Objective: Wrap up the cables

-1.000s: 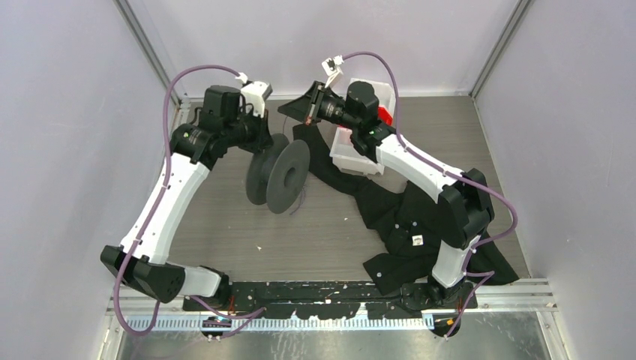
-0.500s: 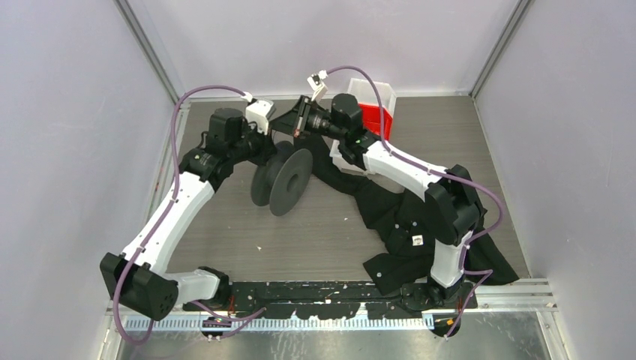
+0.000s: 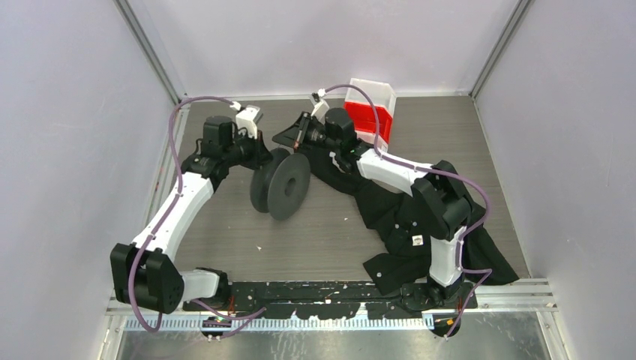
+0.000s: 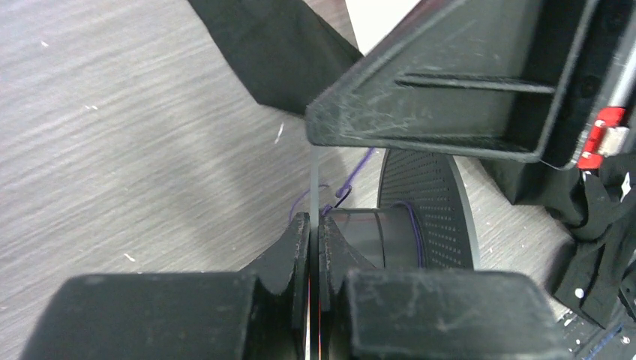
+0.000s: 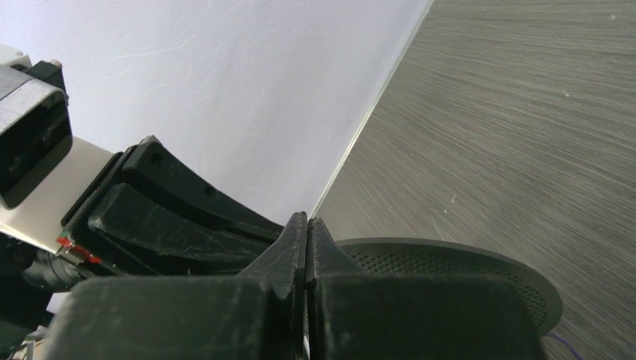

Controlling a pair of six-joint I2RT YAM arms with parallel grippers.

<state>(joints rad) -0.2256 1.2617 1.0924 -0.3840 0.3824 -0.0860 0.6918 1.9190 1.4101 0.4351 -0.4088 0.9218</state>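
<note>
The dark grey two-flanged reel (image 3: 289,187) hangs from my left gripper above the table. My left gripper (image 3: 262,156) is shut on the rim of its left flange, which runs edge-on between the fingers in the left wrist view (image 4: 313,217). The thin dark cable (image 4: 343,189) loops loosely by the hub (image 4: 371,236), with a turn wound round it. My right gripper (image 3: 283,139) is shut just above and behind the reel. In the right wrist view (image 5: 307,217) it sits over the perforated flange (image 5: 465,262), and no wire shows between the fingers.
A black garment (image 3: 405,217) lies across the right half of the table, under the right arm. A red and white bin (image 3: 371,109) stands at the back. The side wall (image 5: 247,75) is well away from the reel.
My right gripper has come down to just over the reel. The left gripper still holds the flange, and the reel has shifted slightly.
</note>
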